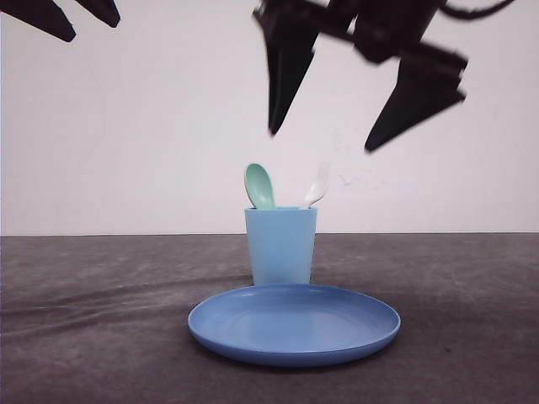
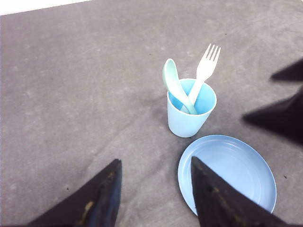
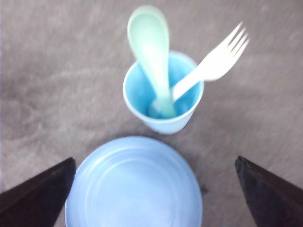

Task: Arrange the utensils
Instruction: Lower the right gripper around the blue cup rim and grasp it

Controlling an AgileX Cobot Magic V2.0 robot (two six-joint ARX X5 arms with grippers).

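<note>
Standing in cup (image 1: 281,246): spoon (image 1: 259,186), fork (image 1: 317,185), below right pincer (image 1: 324,141).

Both grippers are matte black. The right gripper (image 1: 324,139) carries two long wedge-shaped fingers (image 1: 286,76) tapering to blunt points, mounted on a blocky black housing with a black cable looping off it. The left gripper (image 2: 156,165) has matching tapered fingers (image 2: 102,198); their inner faces are scuffed, with pale brownish wear marks.

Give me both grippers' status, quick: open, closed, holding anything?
Left gripper: open, fingers spread, holding nothing.
Right gripper: open, fingers spread wide above the cup, holding nothing. Spoon and fork stand in the cup.
</note>
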